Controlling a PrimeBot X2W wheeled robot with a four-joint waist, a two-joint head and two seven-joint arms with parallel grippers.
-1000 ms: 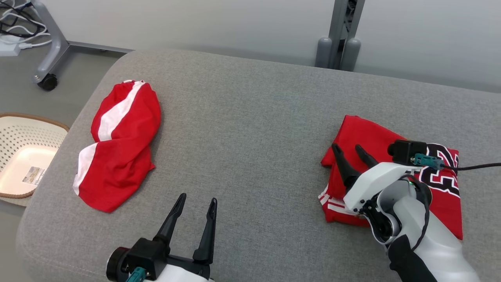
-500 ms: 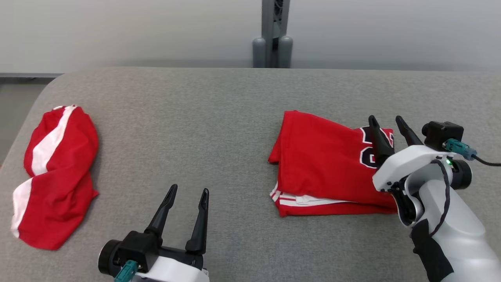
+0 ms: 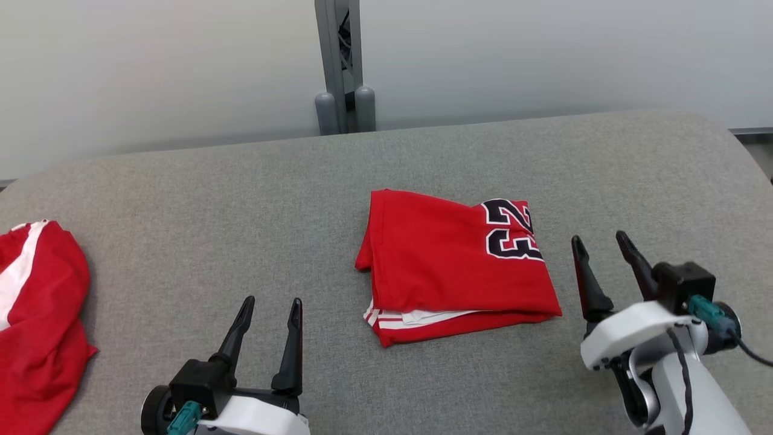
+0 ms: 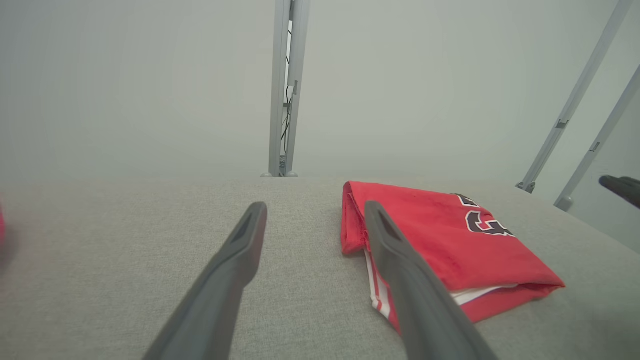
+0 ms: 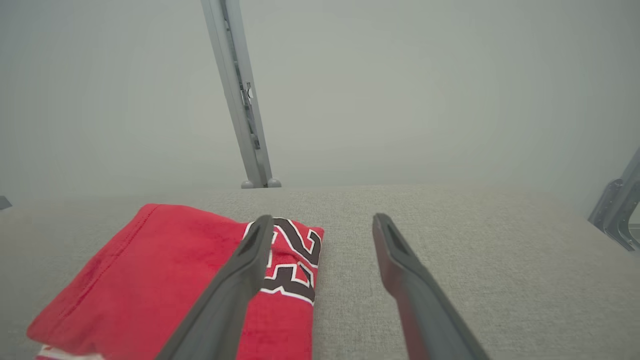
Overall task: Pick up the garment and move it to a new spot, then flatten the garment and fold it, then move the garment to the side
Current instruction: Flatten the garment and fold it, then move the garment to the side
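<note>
The garment [image 3: 447, 260] is a red jersey with a black "23", folded into a rough rectangle on the grey padded table [image 3: 211, 199]. It also lies in the left wrist view [image 4: 440, 235] and the right wrist view [image 5: 165, 270]. My right gripper [image 3: 598, 237] stands open just right of it, apart from the cloth, nothing between its fingers [image 5: 323, 217]. My left gripper [image 3: 272, 300] is open and empty near the front edge, left of the garment [image 4: 316, 205].
A second red and white garment [image 3: 36, 326] lies crumpled at the table's left end. A grey post [image 3: 341, 66] stands behind the table against a pale wall. The table's rounded right end [image 3: 734, 151] lies beyond the right gripper.
The head camera has swung right, so the scene slid left. My right gripper came off the folded garment and now stands beside its right edge. The left gripper moved and turned a little, staying open.
</note>
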